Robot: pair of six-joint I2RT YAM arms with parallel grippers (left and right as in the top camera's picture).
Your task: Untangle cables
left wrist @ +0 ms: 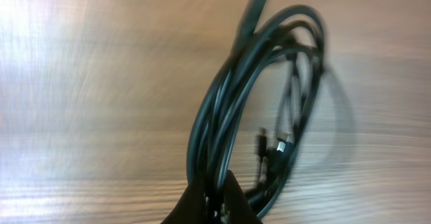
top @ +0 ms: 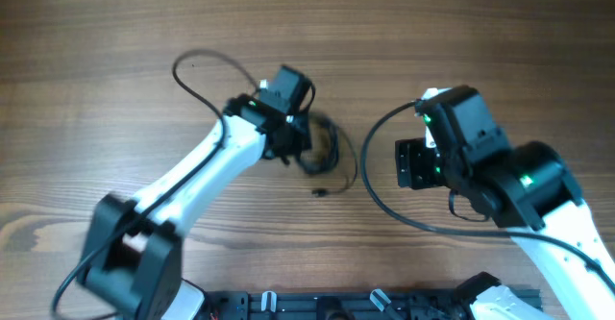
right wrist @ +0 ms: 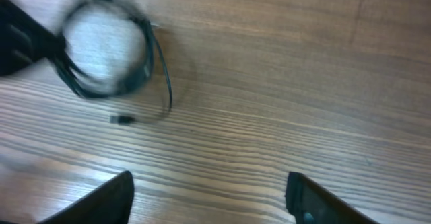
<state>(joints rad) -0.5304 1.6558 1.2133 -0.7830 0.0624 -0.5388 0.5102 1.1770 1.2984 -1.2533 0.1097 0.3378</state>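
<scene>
The left gripper [left wrist: 214,198] sits closest to its wrist lens, its dark matte fingertips [left wrist: 239,207] pinched together on several strands of the cable coil [left wrist: 217,113]. The coil is a bundle of thin, glossy black round cords looped into a tilted oval that rises away from the fingers. Blurred connector ends [left wrist: 283,146] show inside the loop, just above the fingertips. The right gripper [right wrist: 212,197] is spread wide with nothing between its black fingers [right wrist: 111,197]. The coil lies well ahead of them and to their left, one loose tail ending in a small plug [right wrist: 121,120] on the streaky wood-grain table [right wrist: 303,83].
</scene>
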